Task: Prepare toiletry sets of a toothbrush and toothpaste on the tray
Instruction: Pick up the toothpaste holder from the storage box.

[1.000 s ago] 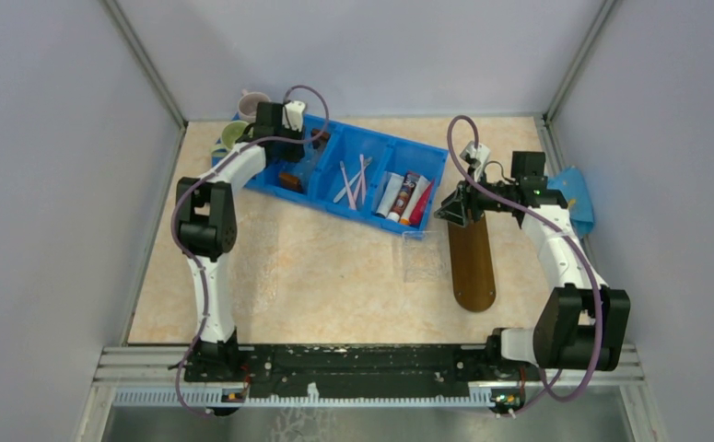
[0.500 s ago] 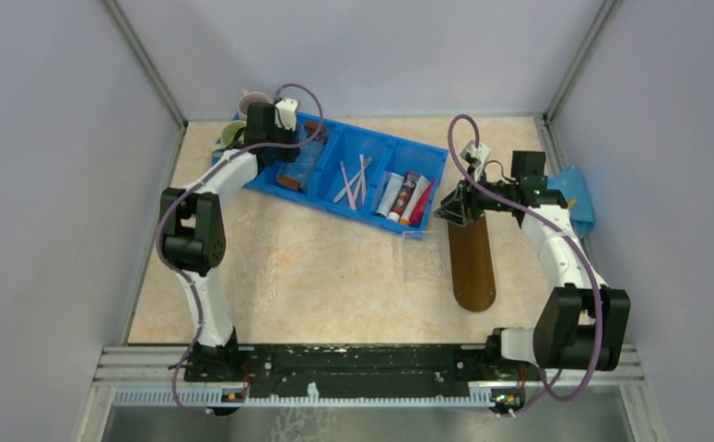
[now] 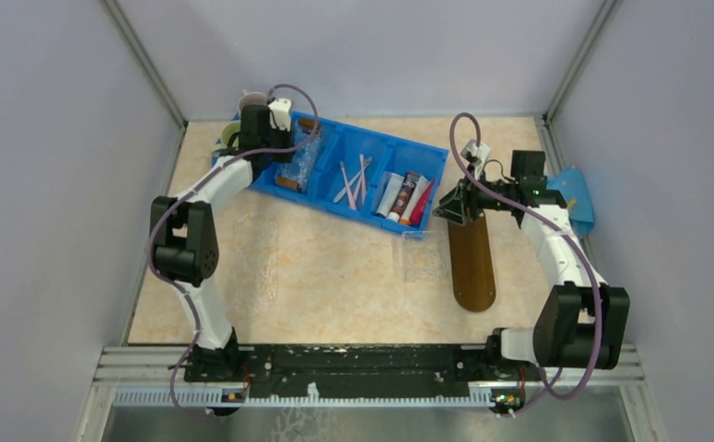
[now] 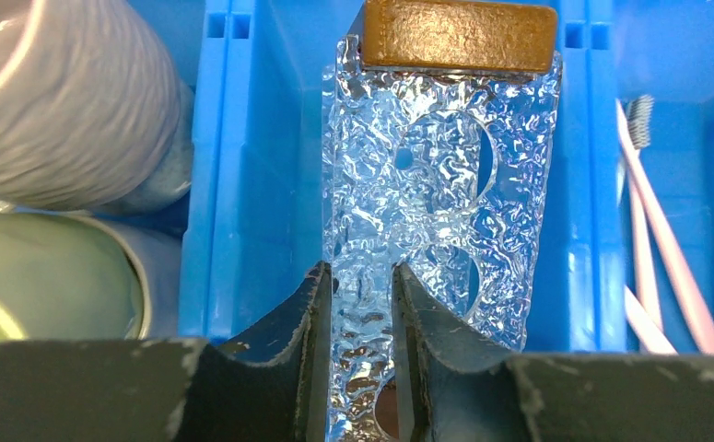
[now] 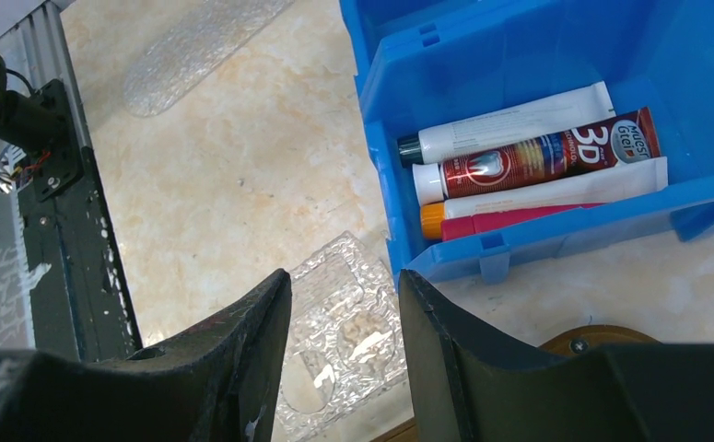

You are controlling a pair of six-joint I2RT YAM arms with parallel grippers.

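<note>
Four toothpaste tubes [image 5: 528,152] lay side by side in the blue bin's [image 5: 555,235] right compartment, caps toward its near wall: white, red, white, pink. Three thin pale toothbrushes [image 3: 351,180] in the middle compartment, as far as I could count. One tray [image 3: 473,262], a dark brown flat oval with rounded ends, sat on the table right of centre. Its long axis ran near-to-far, far end by the bin's right corner. My right gripper [image 5: 344,281] hung over that end, jaws spread, nothing between. My left gripper [image 4: 362,276] pinched a clear crinkled plastic strip [image 4: 436,184] in the left compartment, brown block [image 4: 459,35] at its far end.
</note>
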